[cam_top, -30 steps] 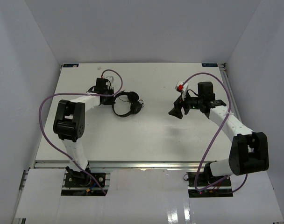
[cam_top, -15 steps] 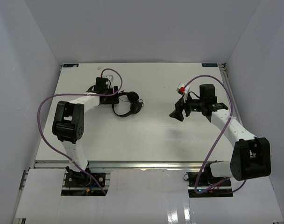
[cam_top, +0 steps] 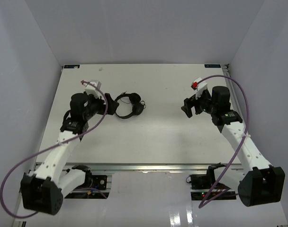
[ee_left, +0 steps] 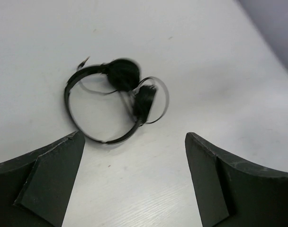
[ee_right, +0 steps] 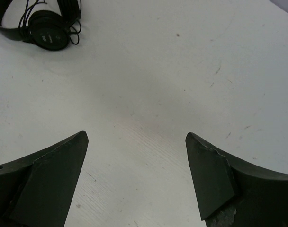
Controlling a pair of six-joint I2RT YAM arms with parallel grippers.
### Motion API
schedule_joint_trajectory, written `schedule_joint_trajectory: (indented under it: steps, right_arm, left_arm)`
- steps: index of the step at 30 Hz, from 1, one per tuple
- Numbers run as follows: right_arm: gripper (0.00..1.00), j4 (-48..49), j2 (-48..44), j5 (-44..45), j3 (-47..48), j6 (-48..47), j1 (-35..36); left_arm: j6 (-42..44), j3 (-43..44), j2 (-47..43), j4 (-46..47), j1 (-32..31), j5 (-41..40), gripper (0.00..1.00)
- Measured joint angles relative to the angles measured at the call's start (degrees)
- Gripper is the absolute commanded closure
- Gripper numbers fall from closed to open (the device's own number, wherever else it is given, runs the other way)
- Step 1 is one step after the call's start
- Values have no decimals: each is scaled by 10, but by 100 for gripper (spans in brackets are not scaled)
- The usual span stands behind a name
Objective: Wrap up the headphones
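The left gripper [ee_left: 134,138] is wide open and empty, with the headphones [ee_left: 122,75] lying just ahead of its jaws. The right gripper [ee_right: 137,136] is open and empty too, the headphones far ahead and to the left.

The left gripper [cam_top: 106,106] has been opened and drawn back from the headphones [cam_top: 137,108] — a second ago it was closed at the headband, and now a gap is seen between its spread fingers and the band. The left arm has been swung down toward the near edge, with its elbow brought low at the left. The right gripper [cam_top: 187,106] has been widened a little and pulled back to the right — farther from the headphones — and it has been raised a little.
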Motion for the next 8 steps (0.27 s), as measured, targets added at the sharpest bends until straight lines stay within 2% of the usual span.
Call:
schedule_joint_trajectory:
  steps: [5, 8]
  right_arm:
    - [10, 1, -59, 73, -1, 59, -3]
    - [10, 6, -88, 124, -11, 86, -3]
  left_arm:
    - [-49, -99, -193, 57, 3, 99, 2]
    - [-81, -137, -249, 73, 3, 139, 2]
